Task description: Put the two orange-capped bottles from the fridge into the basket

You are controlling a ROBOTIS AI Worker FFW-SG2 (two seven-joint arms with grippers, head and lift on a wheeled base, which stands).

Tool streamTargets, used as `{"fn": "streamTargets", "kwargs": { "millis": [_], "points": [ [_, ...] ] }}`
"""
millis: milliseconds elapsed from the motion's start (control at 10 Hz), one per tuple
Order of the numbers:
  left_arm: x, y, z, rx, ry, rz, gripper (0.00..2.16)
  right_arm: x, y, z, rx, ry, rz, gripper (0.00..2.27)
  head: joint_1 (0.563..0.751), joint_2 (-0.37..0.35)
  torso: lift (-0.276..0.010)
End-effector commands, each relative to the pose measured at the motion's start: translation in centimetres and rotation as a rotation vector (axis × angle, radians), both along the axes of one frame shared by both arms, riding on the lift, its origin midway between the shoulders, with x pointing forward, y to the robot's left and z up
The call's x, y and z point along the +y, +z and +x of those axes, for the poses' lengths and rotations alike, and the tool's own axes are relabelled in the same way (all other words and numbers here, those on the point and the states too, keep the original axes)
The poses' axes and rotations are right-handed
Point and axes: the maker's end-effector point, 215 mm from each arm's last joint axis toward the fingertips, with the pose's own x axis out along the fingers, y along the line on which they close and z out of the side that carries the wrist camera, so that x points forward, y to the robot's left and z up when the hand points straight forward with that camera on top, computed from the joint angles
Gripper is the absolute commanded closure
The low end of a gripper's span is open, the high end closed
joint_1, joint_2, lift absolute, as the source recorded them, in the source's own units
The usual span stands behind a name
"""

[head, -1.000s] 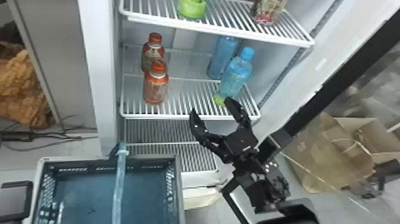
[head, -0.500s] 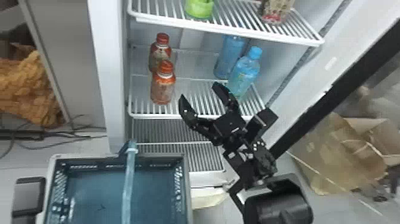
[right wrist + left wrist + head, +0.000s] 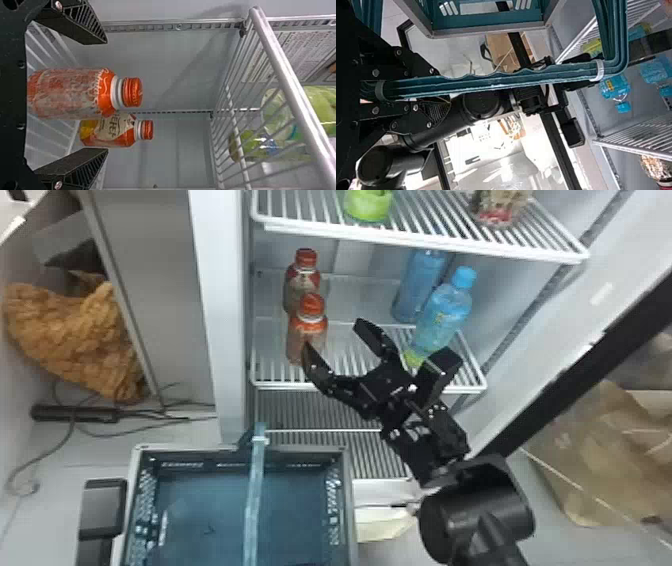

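Right gripper (image 3: 331, 334) spread wide, nearer orange-capped bottle (image 3: 65, 93) framed between its fingers, second orange-capped bottle (image 3: 113, 132) seen just behind the first.

Looks like a robotics lab or test area; exact type unconfirmed. Evidence: black robot arm (image 3: 480, 515) working at an open upright fridge (image 3: 215, 315). Fridge is shop-style inside: wire shelves (image 3: 425, 242), slotted shelf rail (image 3: 178, 27), blue-capped bottles (image 3: 442, 317) standing. Power strip (image 3: 75, 413) and loose cables (image 3: 189, 418) on the floor, cardboard (image 3: 498, 47) nearby. Reads as an improvised setup, not a finished sales floor.
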Motion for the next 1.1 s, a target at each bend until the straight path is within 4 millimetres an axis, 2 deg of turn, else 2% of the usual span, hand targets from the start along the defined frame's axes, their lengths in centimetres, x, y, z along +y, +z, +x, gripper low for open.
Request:
{"fn": "streamTargets", "kwargs": {
  "millis": [0,200,600,700,800,900,1000],
  "points": [
    [-0.1,0.0,-0.1,0.001,-0.005,0.0,1.2,1.3,-0.3,1.1,0.01,0.028,0.002,0.08,0.695,-0.195,-0.235],
    [-0.1,0.0,-0.1,0.001,-0.005,-0.002,1.2,2.4,-0.8,2.1,0.018,0.049,-0.013,0.08,0.695,-0.166,-0.235],
    [0.0,0.0,-0.1,0.003,-0.002,-0.001,1.2,4.0,-1.4,3.0,0.032,0.066,-0.035,0.11,0.695,-0.139,-0.235],
    [0.0,0.0,-0.1,0.003,-0.002,-0.001,1.2,4.2,-1.5,3.2,0.039,0.065,-0.046,0.2,0.695,-0.133,-0.235],
    [0.0,0.0,-0.1,0.003,-0.002,-0.003,1.2,4.1,-1.8,3.4,0.049,0.058,-0.058,0.38,0.695,-0.124,-0.235],
    [0.0,0.0,-0.2,0.006,-0.003,-0.002,1.2,3.9,-2.1,3.6,0.058,0.05,-0.06,0.68,0.695,-0.121,-0.235],
    [0.0,0.0,-0.2,0.006,-0.002,-0.003,1.2,3.7,-2.1,3.7,0.06,0.044,-0.06,0.82,0.695,-0.122,-0.235]
  ]
}}
